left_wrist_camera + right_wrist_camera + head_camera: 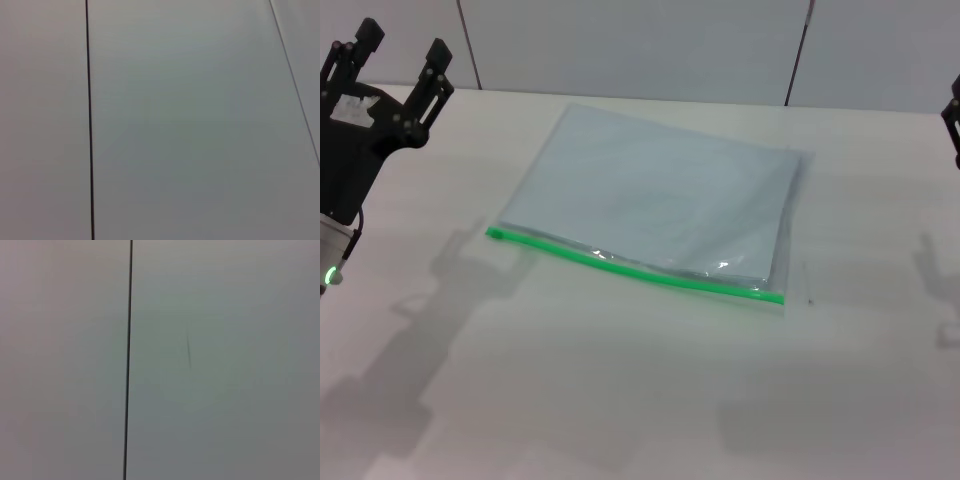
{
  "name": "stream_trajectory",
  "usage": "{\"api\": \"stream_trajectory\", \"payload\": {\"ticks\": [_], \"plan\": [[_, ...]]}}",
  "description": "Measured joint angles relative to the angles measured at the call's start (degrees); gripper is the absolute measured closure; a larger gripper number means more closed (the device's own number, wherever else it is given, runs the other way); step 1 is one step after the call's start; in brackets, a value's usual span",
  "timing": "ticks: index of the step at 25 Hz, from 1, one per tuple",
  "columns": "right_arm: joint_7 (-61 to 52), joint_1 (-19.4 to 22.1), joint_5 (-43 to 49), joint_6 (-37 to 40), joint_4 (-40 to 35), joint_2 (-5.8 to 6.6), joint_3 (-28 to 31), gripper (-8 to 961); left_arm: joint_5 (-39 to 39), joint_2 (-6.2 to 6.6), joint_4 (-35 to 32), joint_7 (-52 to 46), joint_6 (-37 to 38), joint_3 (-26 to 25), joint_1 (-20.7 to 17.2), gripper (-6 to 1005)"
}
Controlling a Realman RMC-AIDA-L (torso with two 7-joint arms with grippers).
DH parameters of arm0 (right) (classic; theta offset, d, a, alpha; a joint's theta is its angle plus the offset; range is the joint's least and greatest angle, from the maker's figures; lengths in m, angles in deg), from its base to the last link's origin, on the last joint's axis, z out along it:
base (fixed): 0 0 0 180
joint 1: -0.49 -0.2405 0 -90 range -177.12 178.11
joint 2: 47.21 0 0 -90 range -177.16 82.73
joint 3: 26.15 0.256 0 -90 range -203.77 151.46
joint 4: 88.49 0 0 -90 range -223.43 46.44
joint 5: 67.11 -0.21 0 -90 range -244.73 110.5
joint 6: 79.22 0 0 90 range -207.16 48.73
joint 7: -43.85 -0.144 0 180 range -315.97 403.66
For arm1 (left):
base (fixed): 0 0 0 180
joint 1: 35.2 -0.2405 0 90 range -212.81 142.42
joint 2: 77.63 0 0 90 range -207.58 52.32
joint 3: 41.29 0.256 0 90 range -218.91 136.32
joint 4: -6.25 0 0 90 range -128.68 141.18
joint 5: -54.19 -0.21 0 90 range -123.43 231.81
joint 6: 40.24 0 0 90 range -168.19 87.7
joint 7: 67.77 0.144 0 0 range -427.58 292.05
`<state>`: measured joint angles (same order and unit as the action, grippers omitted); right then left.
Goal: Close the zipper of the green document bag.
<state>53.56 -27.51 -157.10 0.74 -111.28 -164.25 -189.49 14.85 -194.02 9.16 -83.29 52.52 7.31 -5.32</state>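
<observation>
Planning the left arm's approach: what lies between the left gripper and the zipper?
Nothing visible. The left gripper, open, hangs at the table's far left; only bare table separates it from the zipper.

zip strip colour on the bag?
Bright green zipper, along the bag's near edge; head view shows it best.

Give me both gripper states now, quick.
Left gripper: open, holding nothing, raised at the table's far left, clear of the flat translucent pale blue-grey plastic pouch.
Right gripper: only a sliver shows at the right edge; cannot be told.

Black two-fingered left end effector [400, 60], white label
</observation>
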Motion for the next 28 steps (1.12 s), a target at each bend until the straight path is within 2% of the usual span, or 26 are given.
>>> {"api": "stream_trajectory", "payload": {"ticks": [6, 28], "plan": [[0.0, 0.1, 0.1, 2.6, -0.4, -0.08, -0.4, 142, 0.1, -0.01, 0.0, 0.0, -0.1, 0.0, 0.0, 244], [-0.1, -0.1, 0.5, 2.7, -1.8, 0.04, -0.7, 150, 0.2, -0.01, 0.0, -0.2, -0.4, 0.0, 0.4, 244]]}}
